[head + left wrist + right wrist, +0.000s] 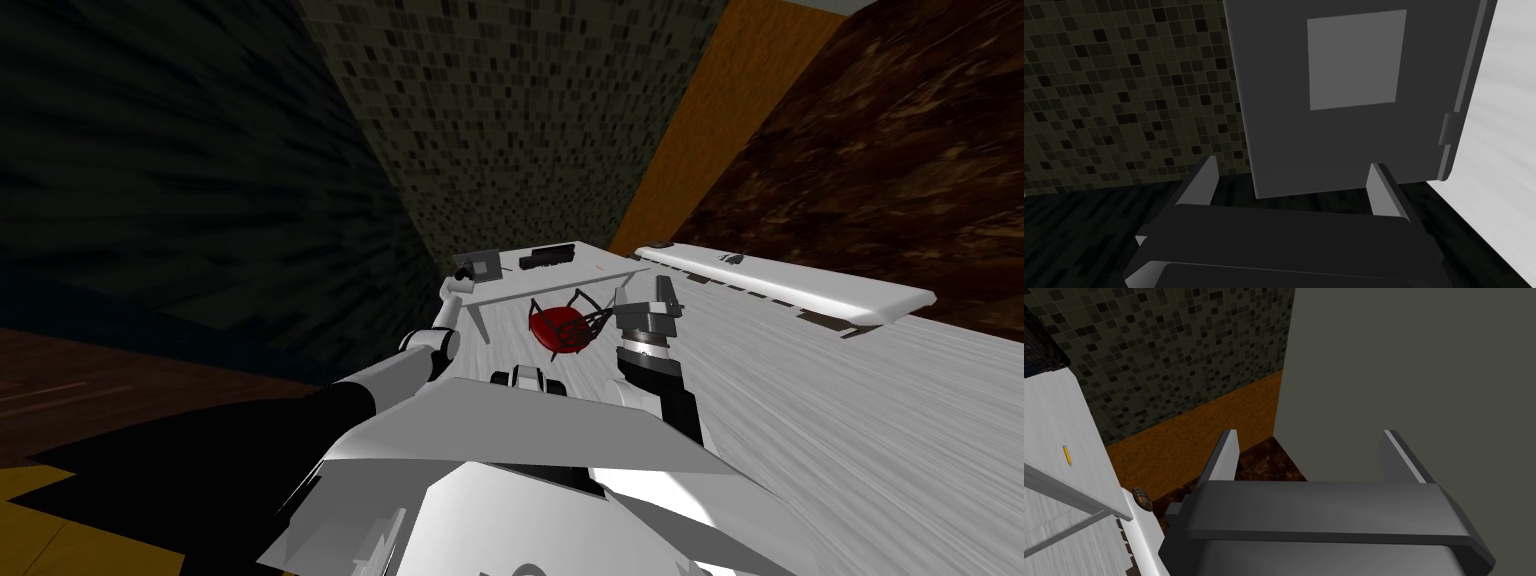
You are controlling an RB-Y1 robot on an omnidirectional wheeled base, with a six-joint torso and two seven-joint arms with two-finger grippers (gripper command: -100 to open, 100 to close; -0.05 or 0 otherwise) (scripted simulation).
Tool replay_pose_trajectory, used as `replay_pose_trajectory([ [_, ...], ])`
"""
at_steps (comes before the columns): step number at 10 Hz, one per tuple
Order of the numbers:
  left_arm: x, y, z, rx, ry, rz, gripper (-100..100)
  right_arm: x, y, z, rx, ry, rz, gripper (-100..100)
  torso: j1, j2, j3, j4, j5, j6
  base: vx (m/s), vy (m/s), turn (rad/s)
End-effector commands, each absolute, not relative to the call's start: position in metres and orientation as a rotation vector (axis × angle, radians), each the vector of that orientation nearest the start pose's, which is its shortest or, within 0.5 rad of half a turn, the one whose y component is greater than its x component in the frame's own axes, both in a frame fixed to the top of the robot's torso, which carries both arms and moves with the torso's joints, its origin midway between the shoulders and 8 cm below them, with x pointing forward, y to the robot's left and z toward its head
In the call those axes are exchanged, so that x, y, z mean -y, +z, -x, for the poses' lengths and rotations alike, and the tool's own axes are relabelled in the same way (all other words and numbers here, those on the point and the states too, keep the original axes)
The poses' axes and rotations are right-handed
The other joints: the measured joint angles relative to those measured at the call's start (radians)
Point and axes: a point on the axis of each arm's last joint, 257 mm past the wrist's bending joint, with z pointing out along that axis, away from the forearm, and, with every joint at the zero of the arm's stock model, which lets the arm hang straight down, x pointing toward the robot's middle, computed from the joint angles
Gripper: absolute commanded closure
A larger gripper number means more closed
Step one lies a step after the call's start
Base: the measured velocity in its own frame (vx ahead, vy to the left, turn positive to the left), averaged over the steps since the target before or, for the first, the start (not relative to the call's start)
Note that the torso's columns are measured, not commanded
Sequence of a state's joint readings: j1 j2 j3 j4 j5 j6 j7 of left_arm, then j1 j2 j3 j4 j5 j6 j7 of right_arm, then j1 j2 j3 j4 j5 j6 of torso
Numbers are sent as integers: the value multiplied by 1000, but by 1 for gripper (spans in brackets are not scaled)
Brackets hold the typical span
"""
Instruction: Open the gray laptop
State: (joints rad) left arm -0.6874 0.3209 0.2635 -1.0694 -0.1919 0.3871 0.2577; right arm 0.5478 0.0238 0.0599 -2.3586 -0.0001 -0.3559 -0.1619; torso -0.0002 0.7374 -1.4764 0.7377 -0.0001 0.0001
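**A:** Where's the laptop, then?

**B:** The flat, dark grey rectangular laptop (1349, 145) lies at the left end of the long white desk (575, 278). A paler grey rectangle sits on the face turned toward me. The left gripper (1293, 162) is still short of it, blades spread wide, with nothing between them. They don't touch it.

**A:** How would you open it well?

**B:** First I'd find the hinge side. The small grey tab (1449, 127) on one long edge may be a hinge or a latch; I can't say which. I'd catch the lid alone at the opposite edge, never lid and base together. Then I'd swing it slowly in an arc about the hinge, so the base doesn't skid toward the desk's end.

**A:** And the other hand?

**B:** The right gripper (1311, 433) has its blades apart too and holds nothing. It hangs beside the red chair (558, 328), well apart from the laptop.

**A:** Any brand or lettering?

**B:** None I can read. The pale rectangle is blank, and the dark bar-shaped object (547, 257) further along the desk shows no marks.
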Motion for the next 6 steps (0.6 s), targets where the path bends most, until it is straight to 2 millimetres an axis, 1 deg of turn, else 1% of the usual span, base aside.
replay_pose_trajectory([
  [1, -412, -105, -705, -1124, -869, 1473, -100, 269, 16, -351, -614, 1466, -839, 0, 1, 0, 0, 0, 0, 0, 73, -23, -2],
  [2, -410, -105, -708, -1129, -869, 1478, -100, 269, 16, -351, -614, 1466, -839, 0, 1, -1, 0, 0, 0, 0, 56, -17, 3],
  [3, -413, -100, -712, -1122, -868, 1515, -100, 269, 16, -351, -614, 1466, -839, 0, 1, 1, 0, 0, 0, 0, 50, -13, 1],
  [4, -413, -102, -712, -1125, -866, 1518, -100, 269, 16, -351, -614, 1466, -839, 0, 1, 1, 1, 0, 0, 0, 35, -8, 1],
  [6, -419, -96, -717, -1111, -863, 1586, -100, 269, 16, -351, -614, 1466, -839, 0, 0, 2, 1, 1, 0, 0, 42, -14, 2],
])
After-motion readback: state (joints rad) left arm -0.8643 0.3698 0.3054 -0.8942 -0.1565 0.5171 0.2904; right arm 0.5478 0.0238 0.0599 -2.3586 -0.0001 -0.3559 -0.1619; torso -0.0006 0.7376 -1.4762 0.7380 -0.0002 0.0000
